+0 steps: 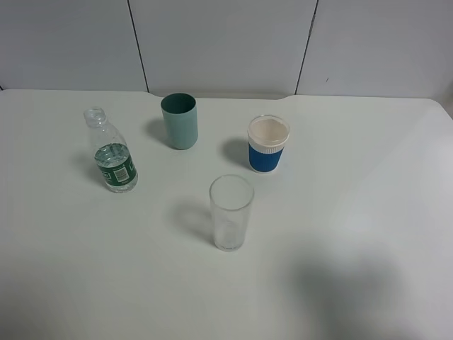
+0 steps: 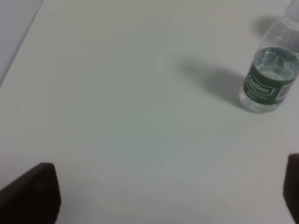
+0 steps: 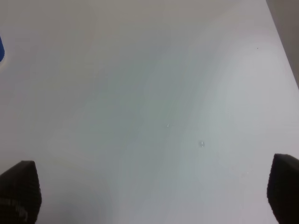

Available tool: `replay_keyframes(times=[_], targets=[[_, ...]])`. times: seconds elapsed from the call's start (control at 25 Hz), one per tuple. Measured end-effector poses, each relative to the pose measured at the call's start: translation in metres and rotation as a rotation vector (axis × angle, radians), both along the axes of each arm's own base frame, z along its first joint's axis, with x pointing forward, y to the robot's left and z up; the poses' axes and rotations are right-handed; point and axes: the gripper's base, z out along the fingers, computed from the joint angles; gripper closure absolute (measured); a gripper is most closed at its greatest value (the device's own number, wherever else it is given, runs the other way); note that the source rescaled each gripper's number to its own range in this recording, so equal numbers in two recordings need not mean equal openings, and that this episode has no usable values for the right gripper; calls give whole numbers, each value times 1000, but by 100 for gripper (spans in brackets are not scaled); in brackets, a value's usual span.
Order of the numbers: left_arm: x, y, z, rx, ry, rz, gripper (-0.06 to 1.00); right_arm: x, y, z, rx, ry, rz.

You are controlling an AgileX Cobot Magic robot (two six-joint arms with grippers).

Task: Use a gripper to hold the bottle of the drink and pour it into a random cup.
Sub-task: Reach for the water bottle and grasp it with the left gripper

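The bottle of the drink (image 1: 113, 157) stands upright and capless at the left of the white table, with a dark green label and clear liquid. It also shows in the left wrist view (image 2: 268, 79), ahead of the gripper and off to one side. The cup (image 1: 231, 212), a tall clear glass tumbler, stands near the table's middle. My left gripper (image 2: 163, 192) is open and empty, its dark fingertips (image 2: 32, 193) wide apart over bare table. My right gripper (image 3: 152, 189) is open and empty too. Neither arm shows in the exterior high view.
An opaque teal cup (image 1: 179, 120) stands behind the tumbler to the left. A white cup with a blue sleeve (image 1: 268, 144) stands behind it to the right; a sliver of that sleeve (image 3: 1, 49) shows in the right wrist view. Grey wall panels (image 1: 226, 42) back the table (image 1: 368, 234).
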Motion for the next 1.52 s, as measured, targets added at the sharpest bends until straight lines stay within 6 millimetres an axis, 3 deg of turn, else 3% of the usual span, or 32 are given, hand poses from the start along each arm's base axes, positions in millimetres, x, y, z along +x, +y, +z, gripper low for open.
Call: replay_keyframes(times=[1.52], targets=[[0,0,0,0,0,0,-6,0,0,0,0,0,0]])
